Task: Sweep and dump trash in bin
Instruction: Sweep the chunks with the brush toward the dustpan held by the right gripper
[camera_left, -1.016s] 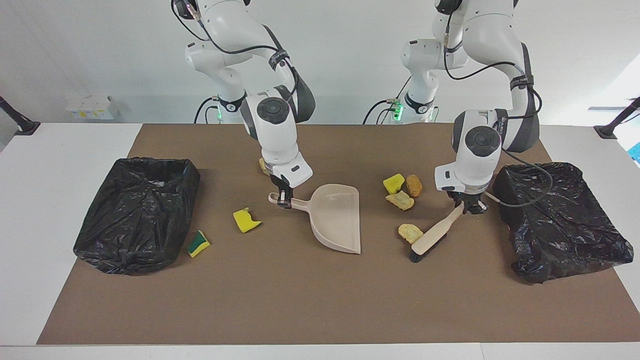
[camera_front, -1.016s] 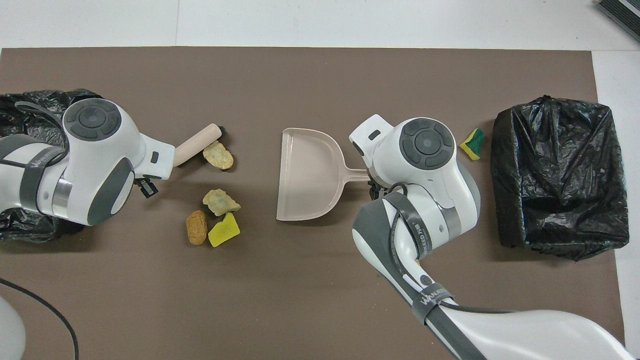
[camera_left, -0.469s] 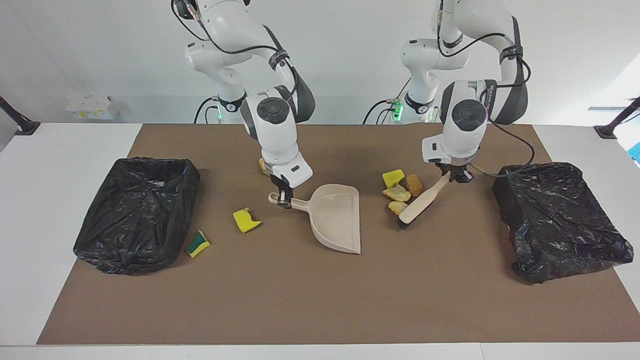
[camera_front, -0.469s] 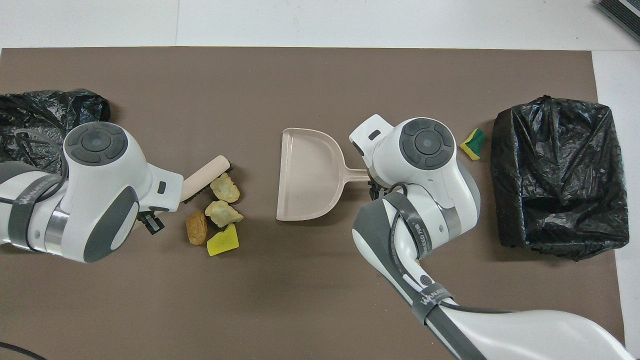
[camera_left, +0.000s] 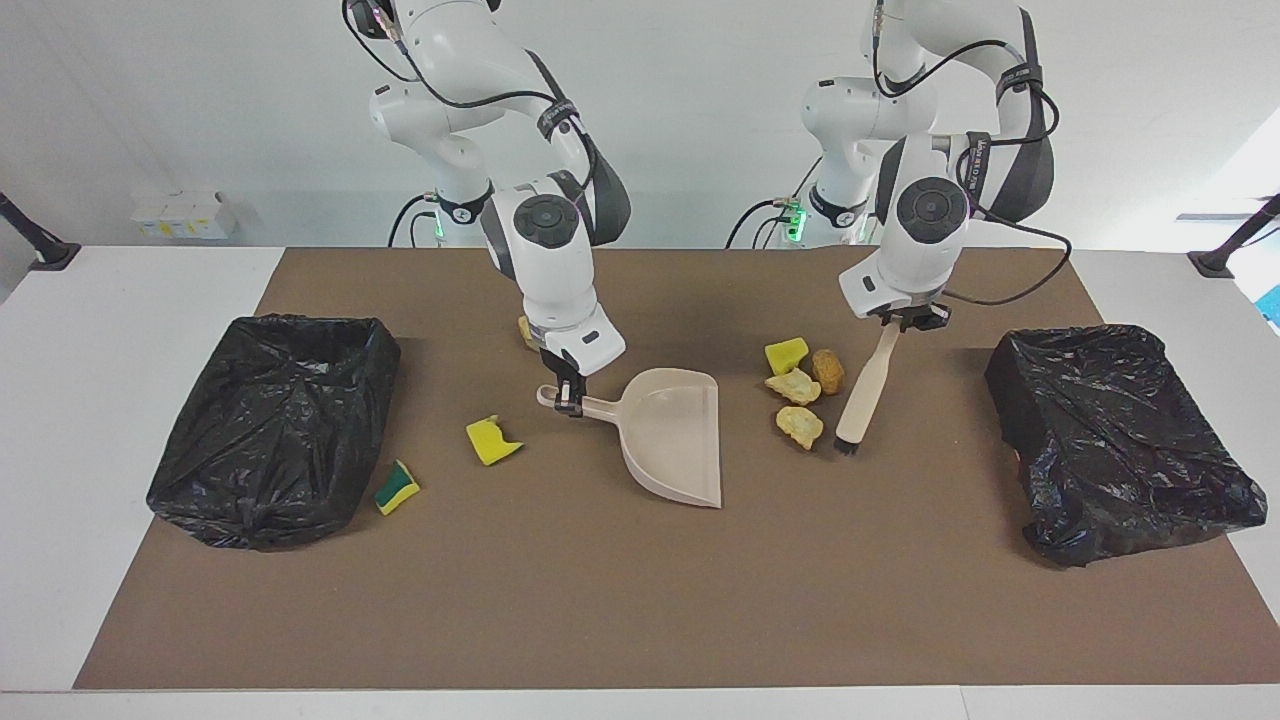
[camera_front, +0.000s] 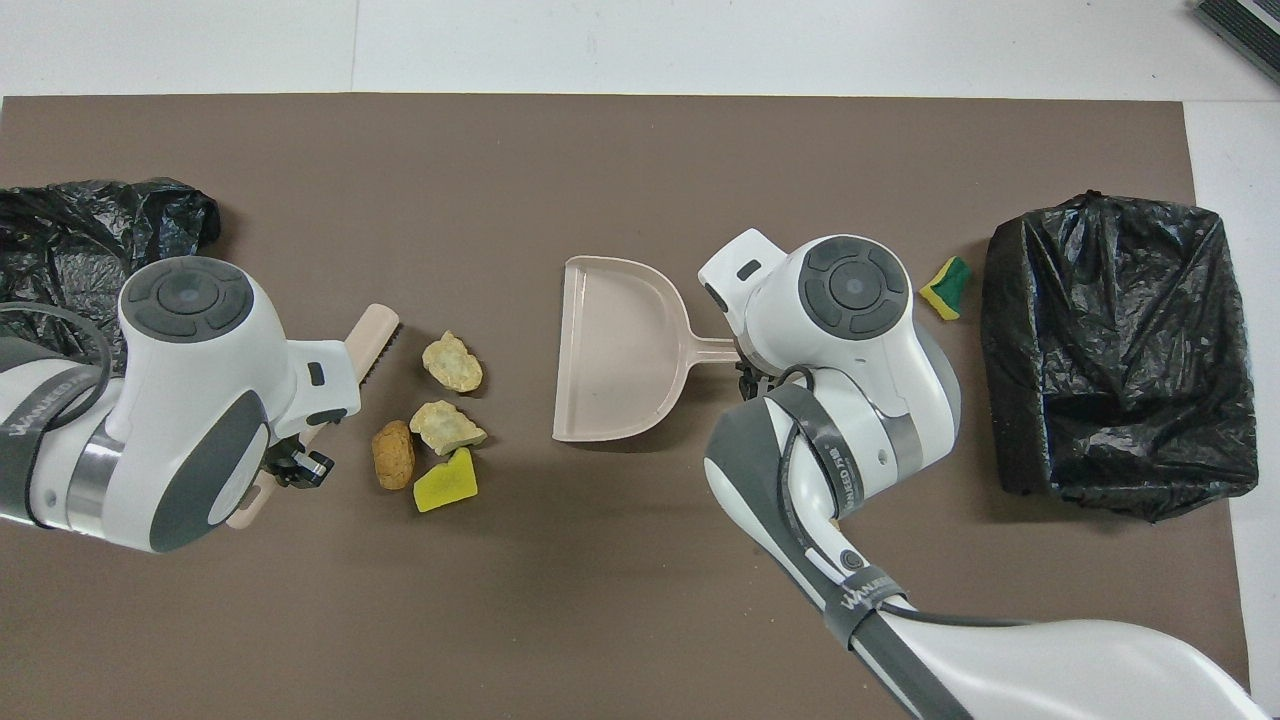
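Observation:
My right gripper (camera_left: 568, 398) is shut on the handle of the beige dustpan (camera_left: 672, 435), which rests on the brown mat with its mouth toward the left arm's end. My left gripper (camera_left: 902, 322) is shut on the handle of a wooden brush (camera_left: 860, 395), whose bristle tip is low by the mat. Between brush and dustpan lies trash: a yellow chunk (camera_left: 786, 355), an orange-brown one (camera_left: 827, 370) and two beige ones (camera_left: 795, 386) (camera_left: 800, 426). Overhead, the brush (camera_front: 368, 338) lies beside these chunks (camera_front: 452, 362). The dustpan (camera_front: 620, 350) is empty.
More trash lies near the right arm's end: a yellow piece (camera_left: 492, 440), a yellow-and-green piece (camera_left: 397, 487) and a beige bit (camera_left: 525, 330) partly hidden by the right gripper. Black-bagged bins stand at each end of the mat (camera_left: 275, 425) (camera_left: 1120, 440).
The left arm drew the brush toward the robots, pushing one beige chunk up to the cluster, then swung the brush to the cluster's side. The right arm and dustpan have not moved.

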